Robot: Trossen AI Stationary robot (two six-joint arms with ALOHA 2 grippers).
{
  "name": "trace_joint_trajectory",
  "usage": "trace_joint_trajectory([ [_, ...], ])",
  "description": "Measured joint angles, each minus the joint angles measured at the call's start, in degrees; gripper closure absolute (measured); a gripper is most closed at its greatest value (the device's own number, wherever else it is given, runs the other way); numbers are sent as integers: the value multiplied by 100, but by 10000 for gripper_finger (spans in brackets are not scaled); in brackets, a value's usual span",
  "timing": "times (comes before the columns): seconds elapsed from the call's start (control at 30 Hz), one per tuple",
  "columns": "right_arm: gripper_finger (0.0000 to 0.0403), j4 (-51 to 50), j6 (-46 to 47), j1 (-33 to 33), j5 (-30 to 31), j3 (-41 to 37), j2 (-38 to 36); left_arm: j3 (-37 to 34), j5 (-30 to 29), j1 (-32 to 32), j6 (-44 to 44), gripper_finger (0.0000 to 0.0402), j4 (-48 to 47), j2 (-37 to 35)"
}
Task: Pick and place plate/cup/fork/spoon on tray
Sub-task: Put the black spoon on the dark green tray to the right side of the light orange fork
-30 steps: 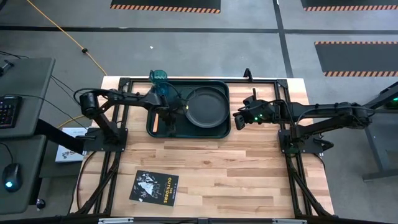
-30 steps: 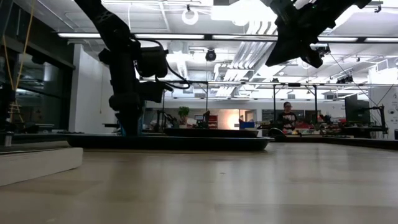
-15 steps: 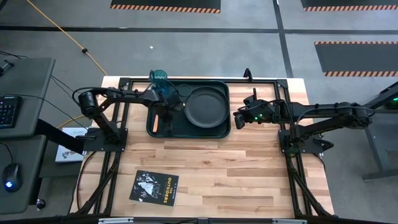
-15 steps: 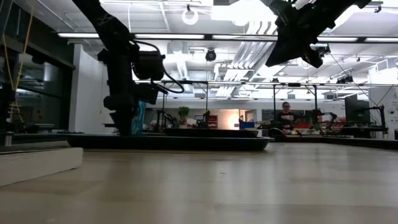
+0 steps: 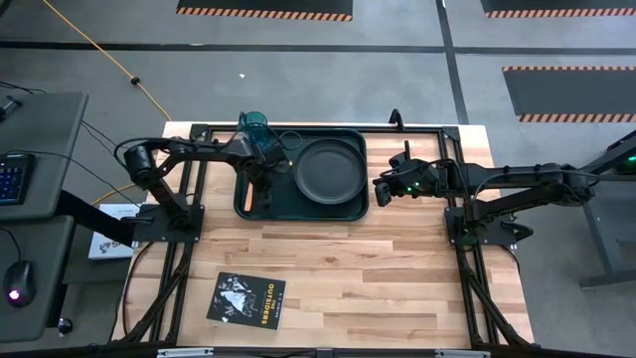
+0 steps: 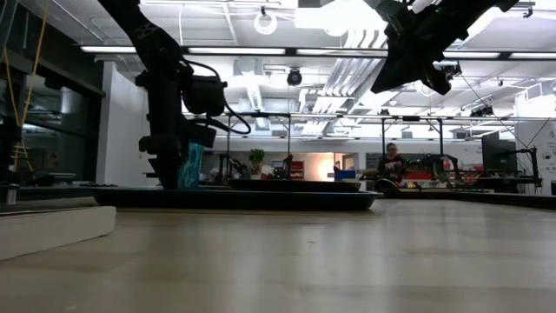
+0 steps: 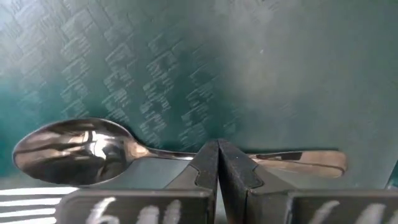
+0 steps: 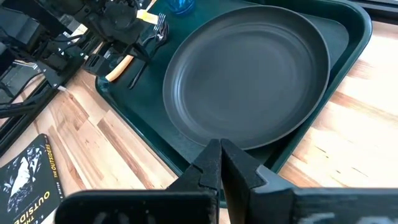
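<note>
Fingers of the left gripper (image 5: 266,185) are seen pressed together with no gap, just above the slim shiny metal spoon (image 7: 155,149) in the left wrist view, nothing being held between them. This gripper is set over the left part of the large dark green rectangular plastic tray (image 5: 343,211), near the tray's near-left corner. The spoon is laid flat on the tray floor; its long axis is judged from the right wrist view (image 8: 138,73) to run roughly near to far, though which end points far cannot be told. The small slim fork is laid beside it, tines towards the far side. The small translucent teal-blue tumbler (image 5: 257,130) is stood upright at the tray's far-left corner, just beyond the left arm's wrist.

The round dark grey-black plate (image 5: 329,168) is seated in the right half of the tray, its rim close to the tray's right and far edges, so little bare floor is left there; a strip of open tray floor is left between plate and cutlery.

Fingers of the right gripper (image 5: 382,189) are likewise closed on nothing, held above the light wooden worktop (image 5: 378,268) just right of the tray's right edge. A wide stretch of bare worktop is left on the near side of the tray, broken only by a black booklet with white print (image 5: 245,297) near the left near corner.
</note>
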Motion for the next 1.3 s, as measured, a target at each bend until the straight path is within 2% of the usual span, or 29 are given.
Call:
trace_joint_trajectory([
  [0.33, 403, -2, -6, 0, 38, 0, 0, -17, -21, 0, -75, 401, -209, -349],
  [0.63, 403, 2, -11, 0, 92, 0, 2, -15, 229, -102, -780, 401, -240, -874],
  [0.77, 403, 7, -13, 0, 92, 0, 2, -15, 453, -314, -1141, 401, -488, -842],
  [1.07, 403, 7, -13, 0, 181, 0, 2, -439, 450, -1006, -2025, 401, -198, -627],
  [1.3, 403, 7, -15, 0, 181, 0, 2, -725, 373, -1191, -2436, 401, -35, -645],
])
